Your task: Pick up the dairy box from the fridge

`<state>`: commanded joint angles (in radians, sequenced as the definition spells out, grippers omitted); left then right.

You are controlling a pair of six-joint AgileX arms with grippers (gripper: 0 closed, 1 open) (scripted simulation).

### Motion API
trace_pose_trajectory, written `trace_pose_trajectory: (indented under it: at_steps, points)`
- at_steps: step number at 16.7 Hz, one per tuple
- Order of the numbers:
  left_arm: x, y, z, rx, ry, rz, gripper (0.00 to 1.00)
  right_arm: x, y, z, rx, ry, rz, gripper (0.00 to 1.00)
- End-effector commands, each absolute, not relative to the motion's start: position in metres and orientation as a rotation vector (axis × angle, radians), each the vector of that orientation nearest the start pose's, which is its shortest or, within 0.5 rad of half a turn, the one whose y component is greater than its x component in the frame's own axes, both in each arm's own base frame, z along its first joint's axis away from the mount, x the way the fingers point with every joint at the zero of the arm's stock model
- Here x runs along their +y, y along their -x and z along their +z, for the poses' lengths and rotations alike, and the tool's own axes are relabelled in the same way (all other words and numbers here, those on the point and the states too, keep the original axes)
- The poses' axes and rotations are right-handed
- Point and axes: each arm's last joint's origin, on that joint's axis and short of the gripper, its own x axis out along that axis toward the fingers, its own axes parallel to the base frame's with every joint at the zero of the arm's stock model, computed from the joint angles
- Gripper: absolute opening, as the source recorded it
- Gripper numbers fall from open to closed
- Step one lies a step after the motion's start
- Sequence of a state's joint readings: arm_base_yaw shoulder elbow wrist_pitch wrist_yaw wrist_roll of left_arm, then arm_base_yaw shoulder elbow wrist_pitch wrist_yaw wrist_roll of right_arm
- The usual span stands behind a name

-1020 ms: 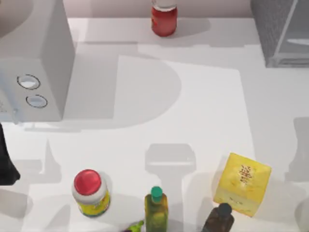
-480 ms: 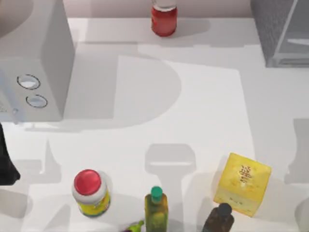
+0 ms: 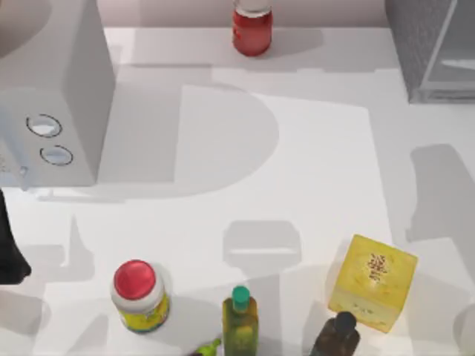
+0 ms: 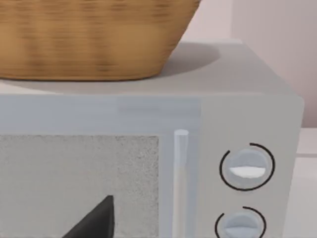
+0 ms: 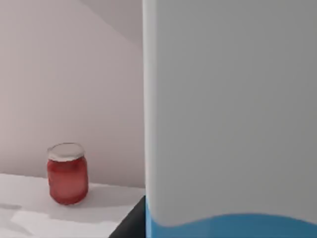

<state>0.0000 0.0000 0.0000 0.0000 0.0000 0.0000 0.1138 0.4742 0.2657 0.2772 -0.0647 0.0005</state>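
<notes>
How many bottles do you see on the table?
2, both at the near edge: the green-capped bottle in the middle and the dark bottle right of it, beside the yellow box. Others may be hidden.

White table [image 3: 312, 148] under hard light, sharp grey shadows across it. Pale pinkish wall [image 5: 64, 74] behind the far edge. White box with two round dials [image 3: 56, 104] at the table's left side, a woven basket [image 4: 94, 39] sitting on its top and casting a shadow there.
</notes>
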Motion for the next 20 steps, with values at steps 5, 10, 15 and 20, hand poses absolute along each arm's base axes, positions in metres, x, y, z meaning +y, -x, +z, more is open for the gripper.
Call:
trace_pose_trajectory:
  at_steps: [5, 10, 15, 20]
  points:
    - [-0.001, -0.106, 0.160, 0.000, 0.000, 0.000, 1.00, 0.057, -0.226, 0.255, -0.001, 0.006, 0.360, 0.00]
    - [-0.001, -0.106, 0.160, 0.000, 0.000, 0.000, 1.00, 0.118, -0.312, 0.220, 0.048, -0.001, 0.540, 0.00]
    - [-0.001, -0.106, 0.160, 0.000, 0.000, 0.000, 1.00, 0.177, -0.363, 0.164, 0.036, -0.002, 0.682, 0.00]
    - [-0.001, -0.106, 0.160, 0.000, 0.000, 0.000, 1.00, 0.209, -0.380, 0.127, 0.003, 0.000, 0.758, 0.00]
